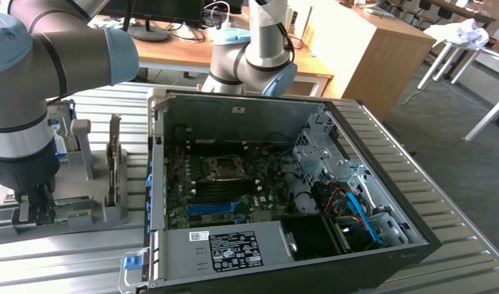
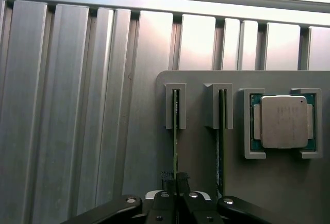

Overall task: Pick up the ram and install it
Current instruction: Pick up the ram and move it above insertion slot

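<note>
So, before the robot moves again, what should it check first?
1. The hand lined up over the ram: ok.
2. The hand pinched on the ram's edge: ok.
3. The ram standing on edge in its grey holder: ok.
4. The neighbouring stick apart from the hand: ok.
5. The computer case open, with its board exposed: ok.
6. The memory slots free: cannot tell.

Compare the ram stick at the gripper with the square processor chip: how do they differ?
The ram stick stands on edge in a slot, seen as a thin green line; the processor chip lies flat in a bracket, square and silver. The gripper is closed on the ram stick; the processor chip is untouched. Both sit on the same grey holder plate.
</note>
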Robot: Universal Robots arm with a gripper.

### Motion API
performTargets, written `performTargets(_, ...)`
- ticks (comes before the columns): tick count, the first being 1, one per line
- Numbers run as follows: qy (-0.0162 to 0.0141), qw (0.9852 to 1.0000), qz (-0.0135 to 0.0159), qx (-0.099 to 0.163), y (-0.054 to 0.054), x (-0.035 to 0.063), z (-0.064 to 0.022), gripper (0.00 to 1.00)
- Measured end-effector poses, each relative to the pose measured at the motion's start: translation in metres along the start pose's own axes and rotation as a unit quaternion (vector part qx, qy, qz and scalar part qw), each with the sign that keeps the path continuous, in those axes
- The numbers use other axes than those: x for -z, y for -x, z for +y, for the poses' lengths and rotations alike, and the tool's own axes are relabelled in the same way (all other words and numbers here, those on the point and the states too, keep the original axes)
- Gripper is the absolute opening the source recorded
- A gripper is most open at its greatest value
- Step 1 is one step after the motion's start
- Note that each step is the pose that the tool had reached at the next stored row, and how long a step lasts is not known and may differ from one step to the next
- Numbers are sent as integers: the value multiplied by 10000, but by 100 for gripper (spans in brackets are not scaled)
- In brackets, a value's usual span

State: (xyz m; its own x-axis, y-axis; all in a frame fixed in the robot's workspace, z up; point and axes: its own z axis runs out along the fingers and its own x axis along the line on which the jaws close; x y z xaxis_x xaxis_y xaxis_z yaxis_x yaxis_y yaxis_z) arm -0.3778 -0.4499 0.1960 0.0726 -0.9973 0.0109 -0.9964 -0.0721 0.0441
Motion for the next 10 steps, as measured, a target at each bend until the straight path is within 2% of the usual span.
performTargets(10, -1, 10000, 0, 0, 0, 42, 1, 13)
